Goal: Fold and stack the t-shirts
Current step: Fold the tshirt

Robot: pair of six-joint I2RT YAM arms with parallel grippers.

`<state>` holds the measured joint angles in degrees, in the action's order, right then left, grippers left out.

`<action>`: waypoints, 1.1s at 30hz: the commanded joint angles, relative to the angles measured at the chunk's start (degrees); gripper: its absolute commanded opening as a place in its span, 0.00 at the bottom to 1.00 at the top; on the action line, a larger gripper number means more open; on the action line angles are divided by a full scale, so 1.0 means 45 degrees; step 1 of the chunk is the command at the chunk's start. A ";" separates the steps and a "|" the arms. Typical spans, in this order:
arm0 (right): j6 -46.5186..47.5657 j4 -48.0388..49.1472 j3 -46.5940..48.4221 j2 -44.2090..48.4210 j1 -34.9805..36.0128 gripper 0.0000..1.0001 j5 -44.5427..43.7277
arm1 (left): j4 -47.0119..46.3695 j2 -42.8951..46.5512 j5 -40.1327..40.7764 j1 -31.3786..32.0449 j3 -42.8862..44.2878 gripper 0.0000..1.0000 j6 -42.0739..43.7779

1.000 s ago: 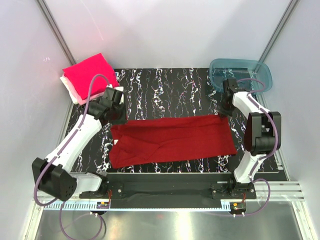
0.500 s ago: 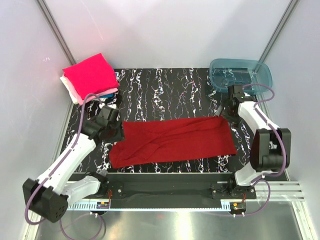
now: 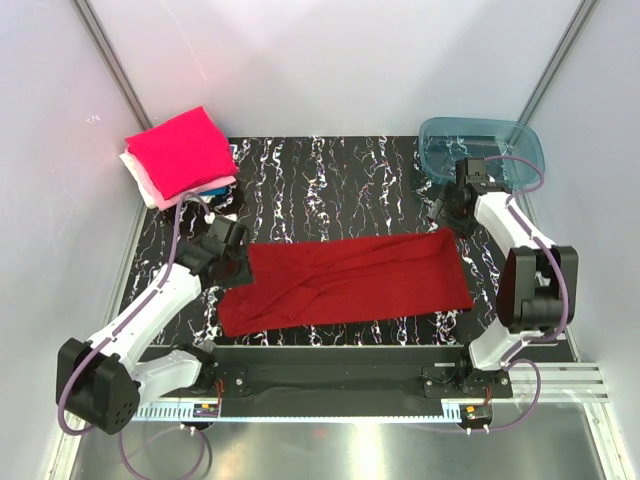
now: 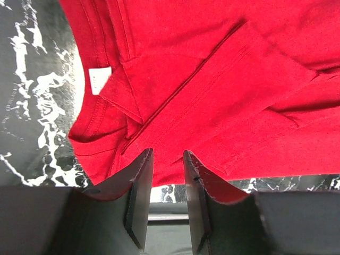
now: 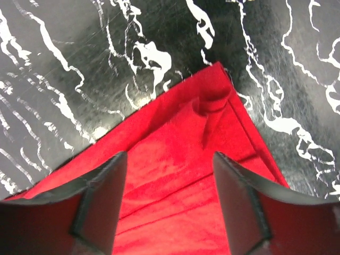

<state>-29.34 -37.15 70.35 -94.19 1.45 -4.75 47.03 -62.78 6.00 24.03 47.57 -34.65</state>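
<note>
I have the black, white-veined bench [image 3: 340,180] under both arms. The dark red t-shirt [image 3: 350,280] lies on it, spread as a long band that runs from my left tool [image 3: 234,266] across to my right tool [image 3: 447,216], flat with some creases near the left end.

Beyond the right tool, just past it at the far right corner of the bench, sits the teal tub [image 3: 482,150]. Beyond the left tool and off to its left is the stack of folded t-shirts [image 3: 180,148]. It has a magenta-pink one on top, paler pink and white edges [image 3: 140,182] under it, and a sliver of blue [image 3: 216,189] showing at the side nearest the tool.

The left tool [image 4: 166,156] is over the collar end of the red shirt [image 4: 223,90]. Its jaws are set narrow, with only a slim gap. I see cloth and then bench [image 4: 32,79] through that gap, and nothing is pinched in it.

The right tool [image 5: 169,156] has its jaws wide apart, straddling the far corner of the shirt [image 5: 180,159]. The corner's point lies ahead of the tips and has a small pucker in the cloth. Bare bench [image 5: 79,64] lies beyond it.

Ahead of the left tool and to one side, a small white label [image 4: 99,81] shows inside the collar.
</note>
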 commanded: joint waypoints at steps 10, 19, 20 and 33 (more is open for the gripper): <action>0.0505 -0.0066 0.1536 -0.1802 -0.0049 0.63 -0.1072 | -0.1329 0.0573 -0.0279 0.0070 -0.0708 0.31 -0.0248; 0.0583 0.0032 0.1321 -0.2252 -0.0225 0.49 -0.0975 | -0.1055 -0.0090 0.0912 0.0070 -0.0922 0.25 -0.0873; 0.0564 0.0051 0.1321 -0.2252 -0.0245 0.38 -0.0956 | -0.1133 -0.0188 0.1029 0.0070 -0.1078 0.24 -0.1028; 0.0174 0.0110 -0.1195 0.0420 -0.0245 0.00 -0.1170 | -0.2598 -0.1634 0.1459 0.0031 -0.2407 0.04 -0.1420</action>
<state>-26.94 -37.01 68.53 -99.44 0.58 -8.38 38.89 -70.39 9.54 24.14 36.88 -39.70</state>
